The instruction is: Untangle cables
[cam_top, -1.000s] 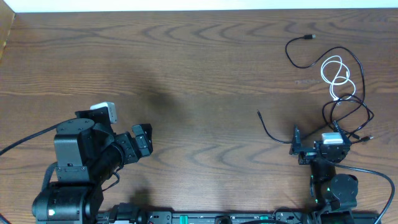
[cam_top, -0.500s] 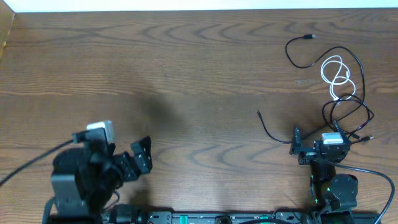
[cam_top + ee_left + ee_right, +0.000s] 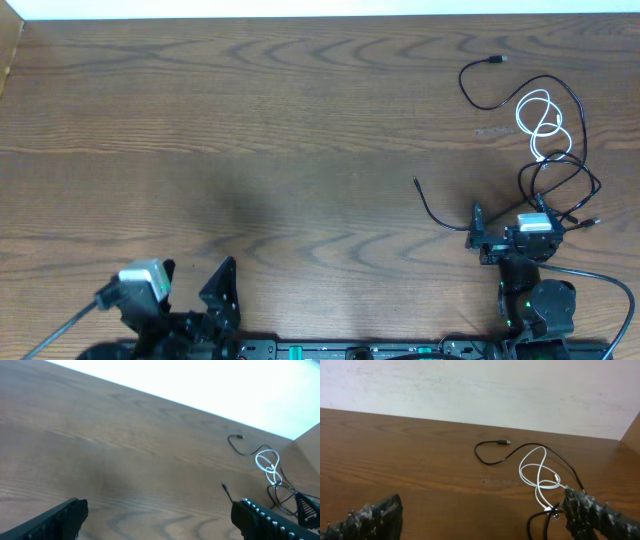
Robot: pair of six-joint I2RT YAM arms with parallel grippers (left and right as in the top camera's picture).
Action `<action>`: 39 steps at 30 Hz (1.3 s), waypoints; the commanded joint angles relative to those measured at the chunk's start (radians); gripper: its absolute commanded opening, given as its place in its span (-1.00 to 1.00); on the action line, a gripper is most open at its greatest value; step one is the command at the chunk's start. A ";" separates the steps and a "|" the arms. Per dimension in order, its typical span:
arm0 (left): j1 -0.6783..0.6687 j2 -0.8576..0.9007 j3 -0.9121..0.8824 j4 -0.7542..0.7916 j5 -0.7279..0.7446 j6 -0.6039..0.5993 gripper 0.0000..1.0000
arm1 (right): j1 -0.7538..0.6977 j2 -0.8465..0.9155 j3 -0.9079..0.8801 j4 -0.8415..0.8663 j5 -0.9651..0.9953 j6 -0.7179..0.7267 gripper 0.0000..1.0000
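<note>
My two-finger left gripper (image 3: 160,507) hangs high over the near edge of the brown wood-grain table (image 3: 250,120), toward its left corner, with its jaws spread wide and nothing between them; in my left wrist view only bare wood lies between the two dark fingers (image 3: 57,519). My right gripper (image 3: 480,510) sits at the near edge toward the right corner, spread just as wide and gripping nothing. All the cables lie on the right side of the table, well apart from my left gripper. The short white cable (image 3: 540,120) lies folded into a couple of loops near the far right corner. A thin black cable (image 3: 464,85) curls out just beside it toward the far edge and ends in a small plug, and the same cord arcs around the far side of the white loops. Nearer to me, more black cable loops (image 3: 562,182) overlap one another in a loose tangle close to the right edge, right in front of my right gripper; I cannot tell whether a finger touches them. One free black cable end (image 3: 428,210) trails out of the tangle toward the table's middle, lying flat on the wood.
</note>
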 commanded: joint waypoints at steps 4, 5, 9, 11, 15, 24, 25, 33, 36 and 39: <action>0.003 -0.122 -0.010 0.001 -0.006 0.009 0.96 | 0.007 -0.007 -0.002 -0.002 -0.003 -0.013 0.99; 0.003 -0.135 -0.012 0.001 -0.006 0.009 0.96 | 0.007 -0.007 -0.002 -0.002 -0.003 -0.014 0.99; 0.003 -0.188 -0.032 0.001 -0.006 0.009 0.96 | 0.007 -0.007 -0.002 -0.002 -0.003 -0.013 0.99; 0.003 -0.210 -0.048 0.001 -0.006 0.010 0.96 | 0.007 -0.007 -0.002 -0.002 -0.003 -0.014 0.99; 0.003 -0.209 -0.070 0.026 -0.006 0.009 0.96 | 0.007 -0.007 -0.002 -0.002 -0.003 -0.013 0.98; 0.003 -0.209 -0.203 0.216 -0.006 0.009 0.96 | 0.007 -0.007 -0.002 -0.002 -0.003 -0.014 0.99; 0.003 -0.209 -0.220 0.249 -0.005 0.009 0.96 | 0.007 -0.007 -0.002 -0.002 -0.003 -0.013 0.99; 0.003 -0.209 -0.343 0.723 -0.005 0.009 0.96 | 0.007 -0.007 -0.002 -0.002 -0.003 -0.013 0.99; 0.003 -0.209 -0.357 0.858 -0.006 0.009 0.96 | 0.007 -0.007 -0.002 -0.002 -0.003 -0.013 0.98; 0.003 -0.209 -0.359 0.969 -0.005 0.009 0.96 | 0.007 -0.007 -0.002 -0.002 -0.003 -0.014 0.98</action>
